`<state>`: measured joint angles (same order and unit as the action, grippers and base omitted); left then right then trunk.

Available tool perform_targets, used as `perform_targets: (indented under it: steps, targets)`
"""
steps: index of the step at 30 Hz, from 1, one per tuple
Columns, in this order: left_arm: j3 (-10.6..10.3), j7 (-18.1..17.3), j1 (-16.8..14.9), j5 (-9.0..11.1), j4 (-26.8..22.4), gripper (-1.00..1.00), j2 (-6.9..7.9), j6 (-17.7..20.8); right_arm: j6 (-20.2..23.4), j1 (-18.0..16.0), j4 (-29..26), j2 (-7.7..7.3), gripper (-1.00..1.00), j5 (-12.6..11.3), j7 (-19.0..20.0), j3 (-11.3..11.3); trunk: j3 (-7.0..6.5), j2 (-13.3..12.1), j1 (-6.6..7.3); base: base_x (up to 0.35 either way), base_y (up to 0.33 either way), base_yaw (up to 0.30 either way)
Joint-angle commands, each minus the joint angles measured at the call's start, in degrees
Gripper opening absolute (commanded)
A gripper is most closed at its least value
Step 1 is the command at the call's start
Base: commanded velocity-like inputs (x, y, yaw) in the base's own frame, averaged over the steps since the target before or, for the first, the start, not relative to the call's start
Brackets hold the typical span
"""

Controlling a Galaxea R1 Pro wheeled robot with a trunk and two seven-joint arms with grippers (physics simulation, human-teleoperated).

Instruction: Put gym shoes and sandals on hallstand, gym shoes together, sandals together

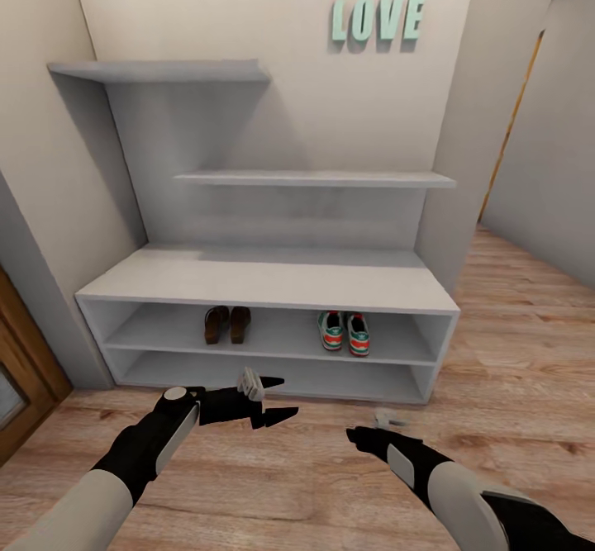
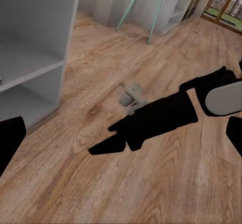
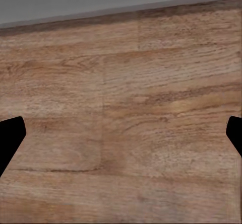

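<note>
The light-grey hallstand stands against the wall in the head view. On its upper cubby shelf the two brown sandals lie side by side at the left. The two white gym shoes with green stripes lie side by side at the right. Both hands hang low over the corridor floor in front of the rack. My left gripper is open and empty, pointing right. My right gripper is open and empty, pointing left; its black fingers cross the left wrist view. The hallstand's end shows there too.
Stepped wall shelves rise above the bench top. A wooden door frame stands at the left. The corridor runs on to the right. A slanted teal-framed stand is farther along the floor in the left wrist view.
</note>
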<state>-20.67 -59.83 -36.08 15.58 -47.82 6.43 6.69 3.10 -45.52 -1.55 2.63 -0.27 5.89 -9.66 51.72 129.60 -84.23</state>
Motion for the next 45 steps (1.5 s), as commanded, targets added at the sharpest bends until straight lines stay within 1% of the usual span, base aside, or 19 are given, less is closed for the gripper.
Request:
perform_targets:
  steps: [1, 4, 7, 8, 10, 11, 12, 13, 15, 17, 23, 26, 27, 31, 45]
  targets:
    - [-0.2, 0.0, 0.0, 0.6, 0.0, 1.00, 0.07, 0.6, 0.3, 0.8, -0.1, 0.01, 1.00, 0.1, 0.2, -0.3, -0.04, -0.4, 0.24, 0.000, 0.000, 0.000]
    - [-0.2, 0.0, 0.0, 0.6, 0.0, 1.00, 0.05, 0.6, 0.3, 2.0, -0.1, 0.01, 1.00, 0.3, 0.2, -0.2, -0.30, -1.6, 0.90, 0.000, 0.000, 0.000]
    - [-0.2, 0.1, 0.0, 0.5, 0.0, 1.00, 0.06, 0.6, 0.3, 2.6, -0.1, 0.01, 1.00, 0.4, 0.5, -0.2, -0.56, -2.8, 1.56, 0.000, 0.000, 0.000]
    - [-0.2, 0.1, 0.0, 0.5, 0.0, 1.00, 0.05, 0.6, 0.3, 2.7, -0.1, 0.01, 1.00, 0.5, 1.5, -0.2, -0.64, -3.2, 1.78, 0.000, 0.000, 0.000]
    - [-0.2, 0.1, 0.0, 0.5, 0.0, 1.00, 0.04, 0.6, 0.3, 2.8, -0.1, 0.01, 1.00, 0.5, 5.0, -0.2, -0.82, -4.0, 2.22, 0.000, 0.000, 0.000]
    - [-0.2, 0.1, 0.0, 0.6, 0.0, 1.00, 0.03, 0.6, 0.3, 2.9, -0.1, 0.01, 1.00, 0.5, 8.5, -0.2, -0.90, -4.4, 2.44, 0.000, 0.000, 0.000]
    - [-0.2, 0.1, 0.0, 0.5, 0.0, 1.00, 0.02, 0.6, 0.3, 2.9, -0.1, 0.01, 1.00, 0.5, 10.3, -0.2, -0.99, -4.8, 2.65, 0.000, 0.000, 0.000]
    - [-0.2, 0.1, 0.0, 0.6, 0.0, 1.00, 0.05, 0.6, 0.3, 2.9, -0.1, 0.01, 1.00, 0.5, 15.1, -0.2, -1.08, -5.2, 2.87, 0.000, 0.000, 0.000]
    - [-0.2, 0.1, 0.0, 0.6, 0.0, 1.00, 0.05, 0.6, 0.4, 2.9, -0.1, 0.01, 1.00, 0.5, 17.6, -0.2, -1.26, -6.0, 3.31, 0.000, 0.000, 0.000]
    - [-0.2, 0.1, 0.0, 0.6, 0.0, 1.00, 0.06, 0.6, 0.4, 3.0, -0.1, 0.01, 1.00, 0.5, 19.1, -0.2, -1.32, -6.4, 3.53, 0.000, 0.000, 0.000]
    - [-0.2, 0.1, 0.0, 0.6, 0.0, 1.00, 0.05, 0.6, 0.3, 3.1, -0.1, 0.01, 1.00, 0.4, 20.1, -0.3, -1.23, -6.4, 3.53, 0.000, 0.000, 0.000]
    - [-0.2, 0.1, 0.0, 0.6, 0.0, 1.00, 0.05, 0.6, 0.3, 3.1, -0.1, -0.08, 1.00, 0.4, 20.1, -0.4, -1.23, -6.4, 3.53, 0.000, 0.000, 0.000]
    - [-0.2, 0.1, 0.0, 0.6, 0.0, 1.00, 0.06, 0.6, 0.3, 3.1, -0.1, -0.39, 1.00, 0.4, 20.1, -0.4, -1.23, -6.4, 3.53, 0.000, 0.000, 0.000]
    - [-0.2, 0.1, 0.0, 0.6, 0.0, 1.00, 0.06, 0.6, 0.3, 3.1, -0.1, -0.68, 1.00, 0.4, 20.0, -0.4, -1.23, -6.4, 3.53, 0.000, 0.000, 0.000]
    - [-0.2, 0.4, 0.0, 0.5, 0.0, 1.00, -0.01, 0.6, 0.3, 3.1, 0.0, -0.78, 1.00, 0.5, 20.0, -0.5, -1.23, -6.4, 3.53, 0.000, 0.000, 0.000]
